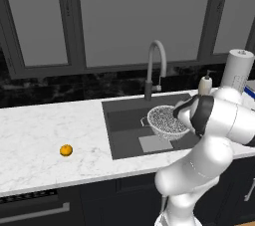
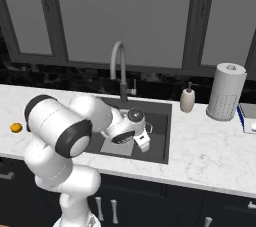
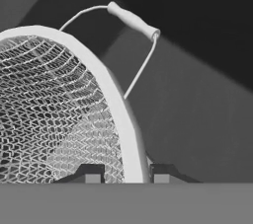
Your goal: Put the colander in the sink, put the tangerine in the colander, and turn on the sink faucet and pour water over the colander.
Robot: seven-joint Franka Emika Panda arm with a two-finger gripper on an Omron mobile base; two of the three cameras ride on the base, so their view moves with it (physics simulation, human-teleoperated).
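the gripper (image 3: pixel 126 172) is pinched on the rim of the wire-mesh colander (image 1: pixel 166 120), one fingertip (image 3: pixel 90 173) inside the rim and the other outside. in the left base view the colander is down inside the dark sink (image 1: pixel 122 135), near the middle of the basin, just above the lighter grey patch. the gooseneck sink faucet (image 1: pixel 155 65) stands at the sink's 12 o'clock edge. the tangerine (image 1: pixel 66 150) lies on the marble counter (image 1: pixel 45 135), well apart at the sink's 9 o'clock side.
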